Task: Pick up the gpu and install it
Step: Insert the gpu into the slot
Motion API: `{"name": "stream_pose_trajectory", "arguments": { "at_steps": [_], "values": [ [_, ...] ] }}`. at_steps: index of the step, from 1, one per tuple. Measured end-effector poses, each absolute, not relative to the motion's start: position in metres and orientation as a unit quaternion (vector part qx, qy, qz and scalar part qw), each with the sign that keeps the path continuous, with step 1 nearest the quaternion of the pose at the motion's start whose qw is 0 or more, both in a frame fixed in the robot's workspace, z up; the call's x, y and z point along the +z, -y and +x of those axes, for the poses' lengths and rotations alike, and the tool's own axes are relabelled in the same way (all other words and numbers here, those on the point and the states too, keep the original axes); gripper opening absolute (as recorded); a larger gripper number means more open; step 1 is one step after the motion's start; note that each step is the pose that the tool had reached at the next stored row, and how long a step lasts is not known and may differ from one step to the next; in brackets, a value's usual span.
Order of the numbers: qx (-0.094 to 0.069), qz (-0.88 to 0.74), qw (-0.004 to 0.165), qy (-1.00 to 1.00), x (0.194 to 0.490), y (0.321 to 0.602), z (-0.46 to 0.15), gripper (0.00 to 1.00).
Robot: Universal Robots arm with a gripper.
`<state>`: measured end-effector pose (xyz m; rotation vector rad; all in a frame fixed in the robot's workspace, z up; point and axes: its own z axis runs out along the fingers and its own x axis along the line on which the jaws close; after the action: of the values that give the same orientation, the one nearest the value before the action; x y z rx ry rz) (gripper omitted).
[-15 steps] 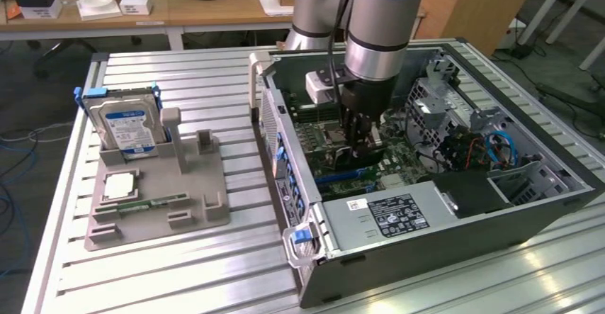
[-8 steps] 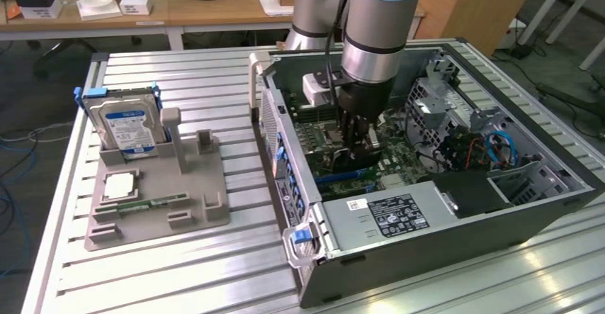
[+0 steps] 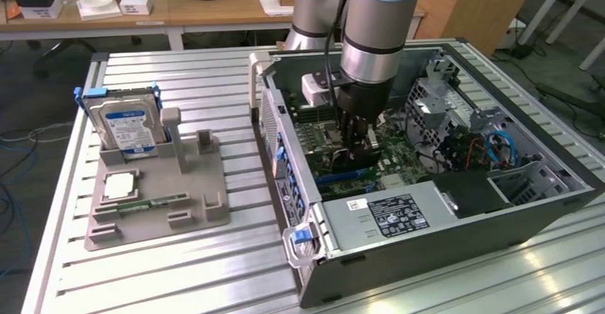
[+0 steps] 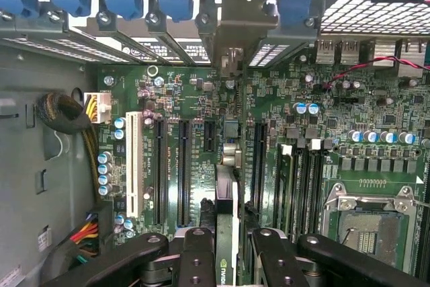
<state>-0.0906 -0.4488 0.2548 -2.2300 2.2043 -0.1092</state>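
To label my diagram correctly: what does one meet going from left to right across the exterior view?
hard drive → blue latch on the computer case → gripper holding the gpu → blue cable

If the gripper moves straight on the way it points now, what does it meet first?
The graphics card held by the gripper would likely touch the motherboard first, among its slots; gap unclear.
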Motion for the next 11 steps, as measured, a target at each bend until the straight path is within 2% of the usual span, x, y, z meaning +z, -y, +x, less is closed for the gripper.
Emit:
{"name": "stream_pose_trajectory", "arguments": {
  "at_steps": [11],
  "values": [
    [-0.035, -0.711, 0.002, -0.703, 0.2484, 0.4488, -0.0909, 0.26]
  ]
}}
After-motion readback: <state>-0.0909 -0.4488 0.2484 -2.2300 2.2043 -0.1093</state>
